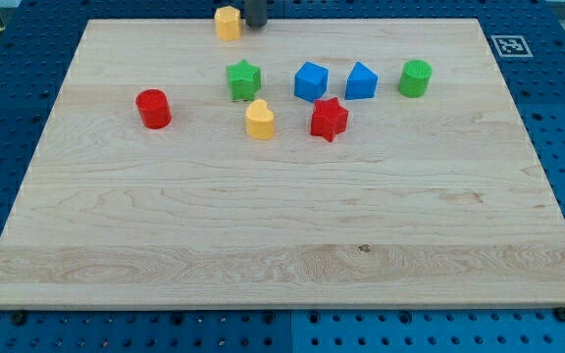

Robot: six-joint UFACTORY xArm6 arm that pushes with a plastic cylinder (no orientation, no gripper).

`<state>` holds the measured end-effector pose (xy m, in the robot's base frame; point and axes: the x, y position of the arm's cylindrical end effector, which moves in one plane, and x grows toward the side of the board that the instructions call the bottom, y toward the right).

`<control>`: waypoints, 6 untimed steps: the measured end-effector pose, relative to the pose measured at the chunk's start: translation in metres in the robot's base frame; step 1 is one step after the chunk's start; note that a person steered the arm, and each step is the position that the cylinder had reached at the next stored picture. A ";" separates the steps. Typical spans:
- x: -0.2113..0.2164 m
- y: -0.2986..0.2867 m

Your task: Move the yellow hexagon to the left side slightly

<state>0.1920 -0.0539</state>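
Observation:
The yellow hexagon sits at the view's top edge of the wooden board, left of centre. My tip is the lower end of a dark rod that comes down from the view's top. It stands just to the right of the yellow hexagon, touching or nearly touching its right side.
A green star, a blue cube, a blue block and a green cylinder form a row below. A red cylinder, a yellow heart-like block and a red star lie lower.

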 end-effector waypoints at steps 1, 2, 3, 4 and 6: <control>0.000 -0.027; 0.000 -0.050; 0.001 -0.048; 0.011 -0.015; 0.019 -0.026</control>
